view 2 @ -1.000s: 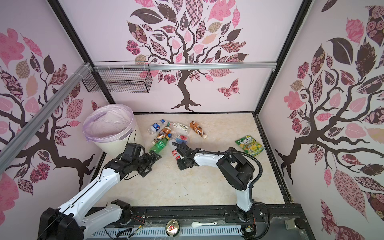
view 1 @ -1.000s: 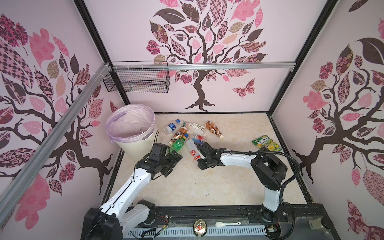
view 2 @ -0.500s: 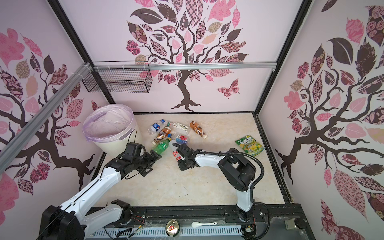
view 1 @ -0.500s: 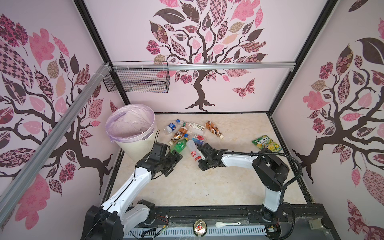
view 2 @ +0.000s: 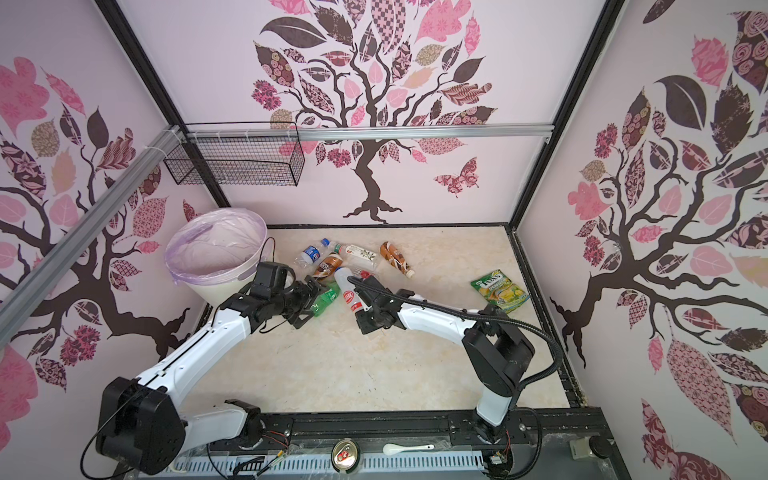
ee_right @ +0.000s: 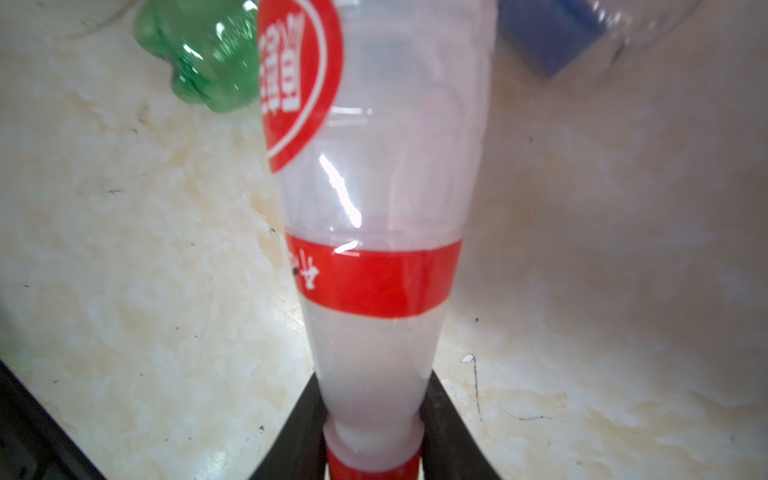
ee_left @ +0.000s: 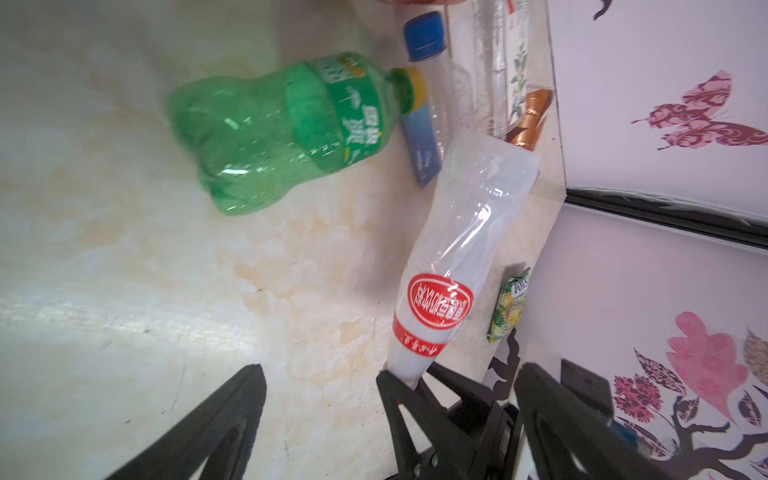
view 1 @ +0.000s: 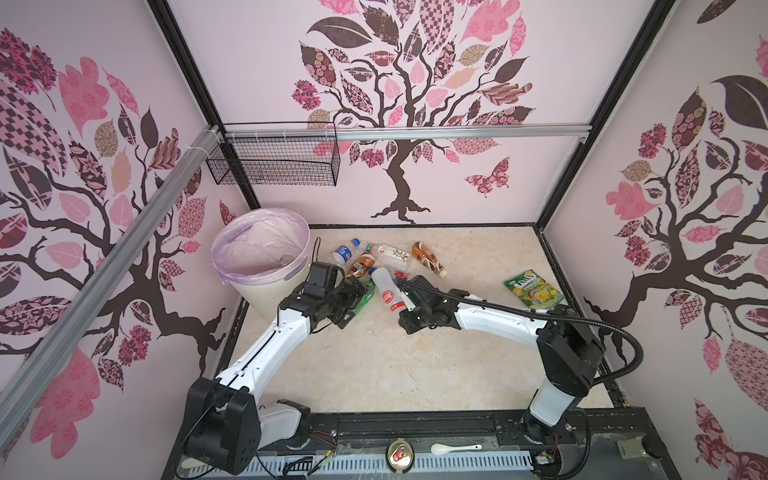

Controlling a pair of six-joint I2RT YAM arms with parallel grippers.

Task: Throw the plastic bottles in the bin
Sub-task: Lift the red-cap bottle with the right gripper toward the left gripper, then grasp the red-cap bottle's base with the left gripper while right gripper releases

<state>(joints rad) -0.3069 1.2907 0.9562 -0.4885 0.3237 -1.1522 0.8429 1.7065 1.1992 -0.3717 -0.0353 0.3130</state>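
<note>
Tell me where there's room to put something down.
Big bare patch: between the left arm, the right arm and the front rail. Another: between the snack packet and the lone brown bottle. Crowded: bottle pile beside the bin.

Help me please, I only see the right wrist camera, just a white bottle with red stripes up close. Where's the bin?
Observer: The bin stands in the far left corner, as both top views show.
Operator: Is the other arm holding something?
Observer: No. The left gripper is open and empty, close to the green bottle.
Operator: Is there anything that isn't a bottle?
Observer: Yes, a snack packet lies alone on the right side of the floor, away from the bottles.
</note>
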